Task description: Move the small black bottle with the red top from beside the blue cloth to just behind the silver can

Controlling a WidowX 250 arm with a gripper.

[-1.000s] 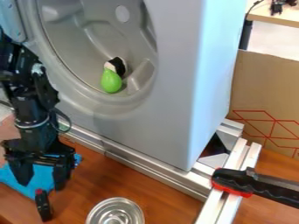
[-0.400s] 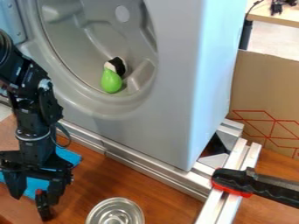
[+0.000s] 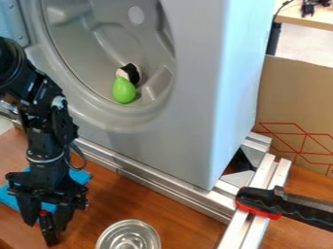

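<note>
Metal lid [image 3: 129, 237] cut off at bottom edge

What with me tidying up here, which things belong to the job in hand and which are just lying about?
Seemingly in use:
- gripper, low at the left
- small black thing with a red tip, right at the gripper

Apparently lying about:
- blue cloth, behind the gripper
- round metal lid
- green rounded thing, in the grey housing's hollow
- black-and-red tool
</note>
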